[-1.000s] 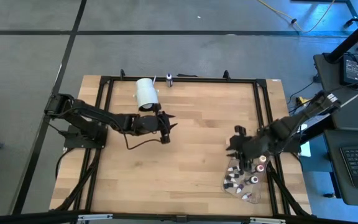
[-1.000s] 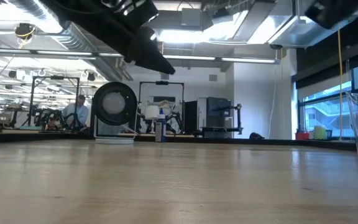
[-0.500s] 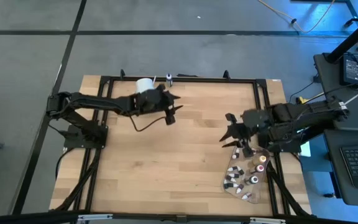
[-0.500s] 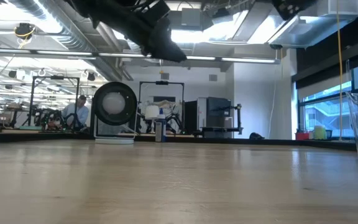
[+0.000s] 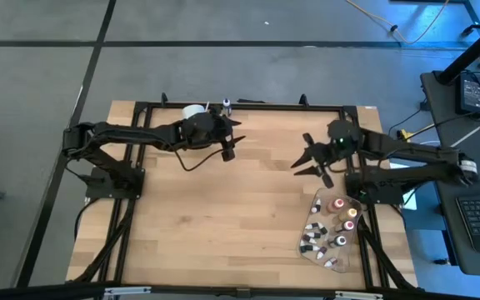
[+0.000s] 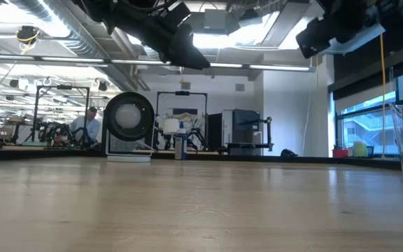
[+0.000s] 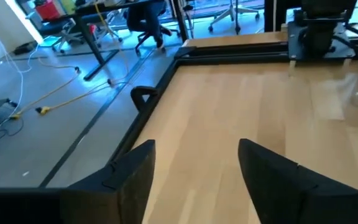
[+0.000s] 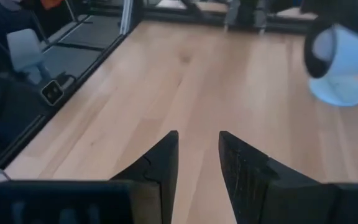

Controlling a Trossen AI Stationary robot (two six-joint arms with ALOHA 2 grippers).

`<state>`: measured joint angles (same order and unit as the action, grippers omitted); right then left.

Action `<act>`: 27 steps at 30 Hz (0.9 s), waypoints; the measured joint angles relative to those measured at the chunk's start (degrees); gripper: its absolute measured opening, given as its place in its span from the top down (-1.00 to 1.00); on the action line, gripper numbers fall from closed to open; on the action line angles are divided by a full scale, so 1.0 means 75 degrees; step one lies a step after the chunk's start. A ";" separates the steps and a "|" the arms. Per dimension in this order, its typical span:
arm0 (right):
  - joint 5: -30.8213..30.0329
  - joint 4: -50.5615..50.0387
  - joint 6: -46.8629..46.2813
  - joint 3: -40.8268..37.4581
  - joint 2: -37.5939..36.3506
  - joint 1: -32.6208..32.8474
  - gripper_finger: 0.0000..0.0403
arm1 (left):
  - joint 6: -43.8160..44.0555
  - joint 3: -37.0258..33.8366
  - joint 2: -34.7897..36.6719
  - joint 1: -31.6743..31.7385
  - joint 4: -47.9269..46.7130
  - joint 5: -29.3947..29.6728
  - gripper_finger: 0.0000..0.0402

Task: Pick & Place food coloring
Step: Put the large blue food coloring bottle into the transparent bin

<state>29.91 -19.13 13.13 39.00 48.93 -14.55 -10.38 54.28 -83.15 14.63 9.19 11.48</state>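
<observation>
Hovering apart, left hand (image 5: pixel 229 138) open, right hand (image 5: pixel 311 162) open, empty, one white cylinder (image 5: pixel 192 112).

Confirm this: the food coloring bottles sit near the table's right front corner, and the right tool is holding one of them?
Not quite. The food coloring bottles are near that corner, but the right tool holds nothing; the right wrist view shows only bare table between its fingers.

The desk (image 5: pixel 248 208) is smooth, pale wood with a soft shine. Its frame (image 5: pixel 352 150) looks like dark, matt metal. The white cylinder (image 8: pixel 347 68) looks like smooth plastic.
</observation>
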 joint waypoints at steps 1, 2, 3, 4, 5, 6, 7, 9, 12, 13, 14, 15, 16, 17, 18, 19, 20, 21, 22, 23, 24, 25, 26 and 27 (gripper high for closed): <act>0.0154 0.0038 0.0108 -0.0051 -0.0074 -0.0195 0.42 | 0.0004 0.0000 0.0000 0.0024 0.0005 0.0026 -0.16; 0.0248 0.0048 0.0225 -0.0094 -0.0143 -0.0382 0.42 | 0.0022 0.0000 0.0000 0.0078 0.0009 0.0116 -0.19; 0.0283 0.0043 0.0322 -0.0128 -0.0195 -0.0547 0.42 | 0.0076 0.0000 0.0000 0.0158 0.0007 0.0242 -0.22; 0.0291 0.0046 0.0354 -0.0145 -0.0210 -0.0698 0.42 | 0.0139 0.0000 0.0000 0.0262 0.0006 0.0392 -0.25; 0.0294 0.0045 0.0399 -0.0146 -0.0202 -0.0837 0.42 | 0.0179 0.0000 0.0000 0.0390 0.0003 0.0514 -0.28; 0.0297 0.0045 0.0472 -0.0150 -0.0183 -0.0959 0.42 | 0.0195 0.0000 0.0000 0.0532 0.0003 0.0555 -0.31; 0.0300 0.0044 0.0498 -0.0152 -0.0160 -0.1063 0.42 | 0.0222 0.0000 0.0000 0.0688 0.0000 0.0545 -0.33; 0.0372 0.0066 0.0459 -0.0152 -0.0091 -0.1218 0.42 | 0.0426 0.0000 0.0000 0.1017 -0.0048 0.0321 -0.36; 0.0672 0.0085 0.0282 -0.0152 0.0039 -0.1329 0.42 | 0.0841 0.0000 0.0000 0.1480 -0.0250 -0.0289 -0.39; 0.0775 0.0090 0.0279 -0.0152 0.0096 -0.1334 0.42 | 0.0915 0.0000 0.0000 0.1600 -0.0334 -0.0433 -0.40; 0.0844 0.0089 0.0279 -0.0152 0.0160 -0.1334 0.42 | 0.0946 0.0000 -0.0008 0.1712 -0.0419 -0.0516 -0.40; 0.0847 0.0089 0.0279 -0.0152 0.0229 -0.1334 0.42 | 0.0953 0.0000 -0.0039 0.1797 -0.0456 -0.0526 -0.40; 0.0845 0.0089 0.0293 -0.0152 0.0294 -0.1331 0.42 | 0.0975 0.0000 -0.0079 0.1861 -0.0478 -0.0523 -0.40; 0.0845 0.0096 0.0325 -0.0152 0.0363 -0.1331 0.42 | 0.1007 0.0000 -0.0103 0.1933 -0.0534 -0.0523 -0.40; 0.0836 0.0117 0.0345 -0.0152 0.0447 -0.1334 0.42 | 0.1013 0.0000 -0.0128 0.1997 -0.0536 -0.0520 -0.40; 0.0782 0.0135 0.0348 -0.0152 0.0523 -0.1334 0.42 | 0.1012 0.0000 -0.0150 0.2037 -0.0506 -0.0512 -0.40; 0.0703 0.0137 0.0343 -0.0152 0.0593 -0.1334 0.42 | 0.1018 0.0000 -0.0159 0.2063 -0.0518 -0.0499 -0.40; 0.0629 0.0205 0.0317 -0.0152 0.0682 -0.1332 0.42 | 0.1024 0.0000 -0.0163 0.2090 -0.0539 -0.0497 -0.40; 0.0607 0.0321 0.0294 -0.0152 0.0780 -0.1331 0.42 | 0.1027 0.0000 -0.0163 0.2119 -0.0566 -0.0495 -0.40; 0.0612 0.0410 0.0279 -0.0152 0.0886 -0.1324 0.42 | 0.1027 0.0000 -0.0163 0.2126 -0.0579 -0.0494 -0.40; 0.0618 0.0508 0.0253 -0.0152 0.1007 -0.1305 0.42 | 0.1027 0.0000 -0.0163 0.2128 -0.0577 -0.0494 -0.40; 0.0618 0.0646 0.0184 -0.0152 0.1119 -0.1272 0.42 | 0.1027 0.0000 -0.0163 0.2125 -0.0575 -0.0494 -0.40; 0.0618 0.0745 0.0073 -0.0152 0.1236 -0.1240 0.42 | 0.1030 0.0000 -0.0166 0.2125 -0.0539 -0.0494 -0.40; 0.0623 0.0816 -0.0033 -0.0152 0.1350 -0.1218 0.42 | 0.1103 0.0000 -0.0166 0.2123 -0.0466 -0.0511 -0.40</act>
<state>34.58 -13.01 12.88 37.87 59.05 -23.69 -2.11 54.28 -84.40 30.55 5.70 7.65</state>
